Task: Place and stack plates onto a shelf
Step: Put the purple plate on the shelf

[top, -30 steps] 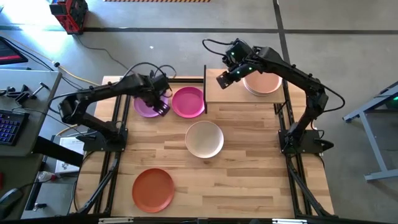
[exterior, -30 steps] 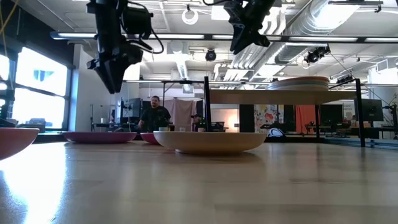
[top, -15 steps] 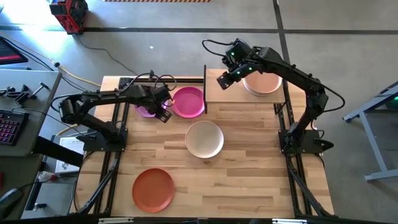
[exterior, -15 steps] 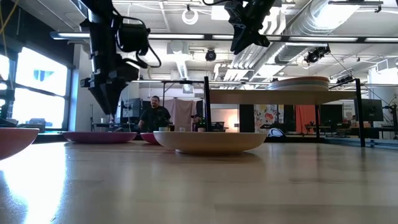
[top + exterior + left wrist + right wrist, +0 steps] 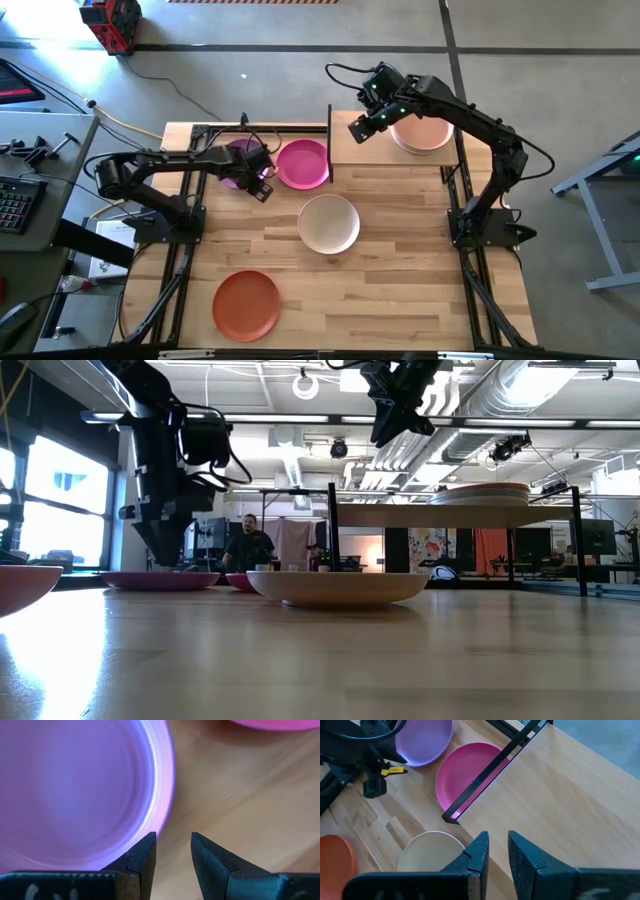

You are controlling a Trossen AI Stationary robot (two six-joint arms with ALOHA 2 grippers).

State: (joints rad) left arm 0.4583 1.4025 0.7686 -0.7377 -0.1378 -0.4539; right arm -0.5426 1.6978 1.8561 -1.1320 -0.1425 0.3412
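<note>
A purple plate (image 5: 230, 180) rests on its base at the table's far left, with a magenta plate (image 5: 303, 163) next to it. My left gripper (image 5: 172, 840) points down, open, just over the purple plate's near-right rim (image 5: 162, 815). One finger is above the rim and the other above bare wood. In the low view its tips (image 5: 160, 560) end just above the plate (image 5: 160, 579). My right gripper (image 5: 358, 128) hangs open and empty above the left part of the shelf (image 5: 370, 150). A stack of plates (image 5: 423, 133) sits on the shelf's right part.
A cream plate (image 5: 329, 223) lies mid-table and an orange-red plate (image 5: 246, 304) near the front left. The shelf's black frame bar (image 5: 485, 775) runs beside the magenta plate. Bare wood lies to the right of the cream plate. A person shows in the room behind (image 5: 247, 545).
My left gripper has come down toward the purple plate's near-right rim and stayed open. The right arm has kept still, and no plate has moved.
</note>
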